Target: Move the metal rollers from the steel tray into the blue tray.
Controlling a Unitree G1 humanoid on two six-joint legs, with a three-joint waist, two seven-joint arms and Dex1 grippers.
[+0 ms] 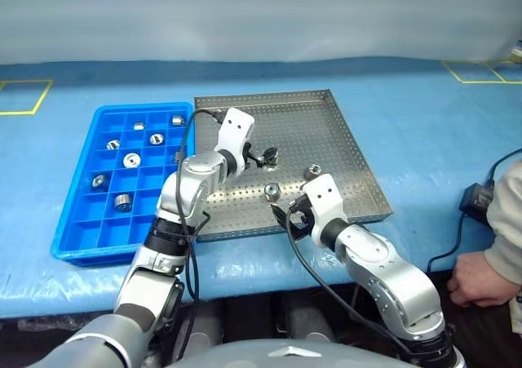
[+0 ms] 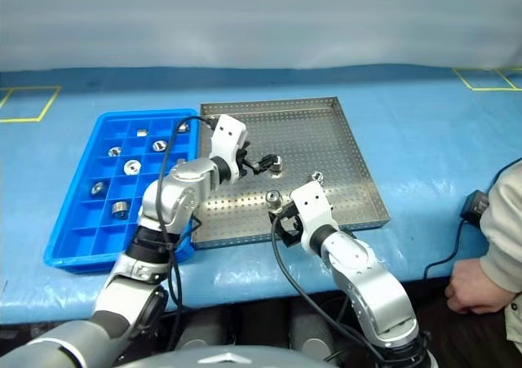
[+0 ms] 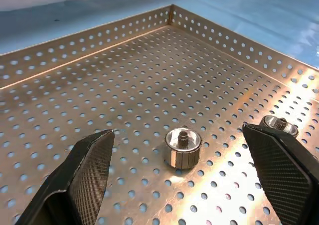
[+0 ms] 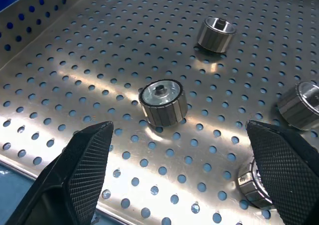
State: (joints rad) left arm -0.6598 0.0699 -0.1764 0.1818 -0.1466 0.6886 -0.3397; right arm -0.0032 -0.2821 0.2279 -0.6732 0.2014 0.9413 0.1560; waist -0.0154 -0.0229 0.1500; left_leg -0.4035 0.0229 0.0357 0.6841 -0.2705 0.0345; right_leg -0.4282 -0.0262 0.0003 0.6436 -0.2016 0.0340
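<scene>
Table, covered in light-blue sheet, carries both trays side by side.

Large silvery perforated steel tray, low rim, sits at centre. Bright blue plastic tray, gridded into small square compartments, lies to its left, edges near touching. Seven or so rollers already sit in separate compartments.

Left end effector over the steel tray's middle, fingers spread wide, holding nothing. A small shiny silver metal roller stands on end between its fingers. Right end effector near the tray's front rim, also spread and empty, with another roller just ahead of it.

Risks, my judgement:
- Both arms work the same patch of tray; their targets lie near each other, so a collision or tangled cable looks possible.
- Rollers are round and slick; an off-centre pinch could squirt one away across the perforated floor.
- A further roller sits right against the right finger; closing may knock it.
- A person's hand rests at the table edge, beside the right arm's swing.
</scene>
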